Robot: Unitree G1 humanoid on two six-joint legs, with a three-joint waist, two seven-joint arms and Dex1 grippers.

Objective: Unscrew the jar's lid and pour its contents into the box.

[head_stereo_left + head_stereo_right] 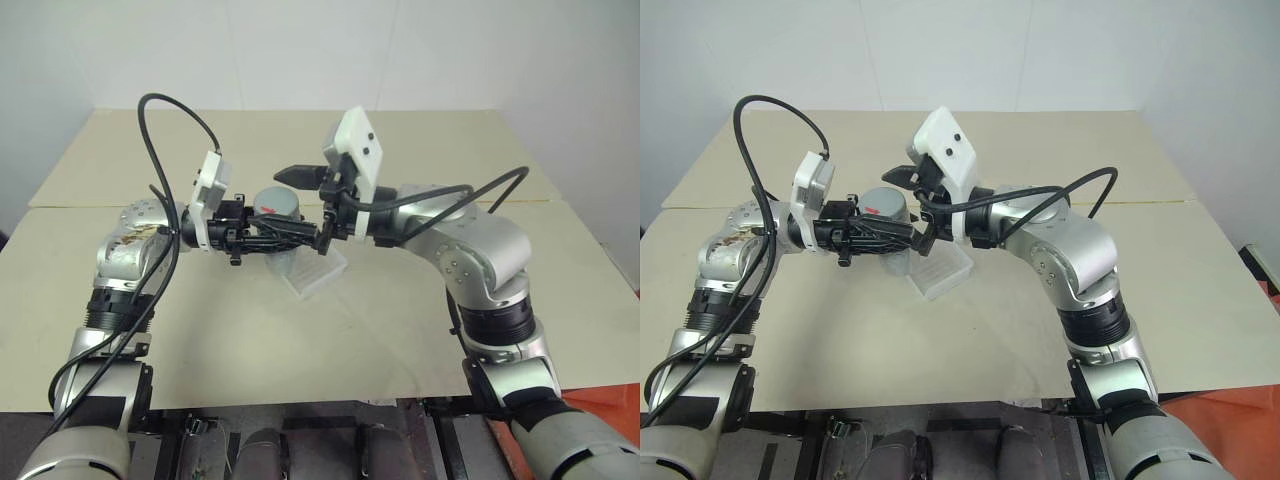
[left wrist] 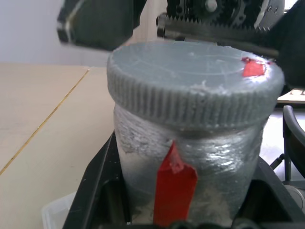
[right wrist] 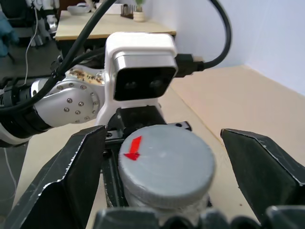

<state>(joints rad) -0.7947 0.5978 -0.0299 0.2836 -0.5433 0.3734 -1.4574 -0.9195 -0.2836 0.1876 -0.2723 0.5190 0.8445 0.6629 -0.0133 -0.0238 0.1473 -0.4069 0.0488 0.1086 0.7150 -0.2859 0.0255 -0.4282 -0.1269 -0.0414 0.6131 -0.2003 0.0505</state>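
Grey lid (image 3: 164,164) still on jar (image 2: 190,176), pinched by left hand (image 1: 265,240), right hand (image 3: 167,157) spread around lid, box (image 1: 318,272) partly hidden.

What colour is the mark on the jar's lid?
Red, on the grey lid; clearest in the right wrist view.

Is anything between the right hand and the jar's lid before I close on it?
Nothing visible. The right hand is open, its fingers standing apart on either side of the lid with clear gaps. The left hand grips the jar lower down, below the lid.
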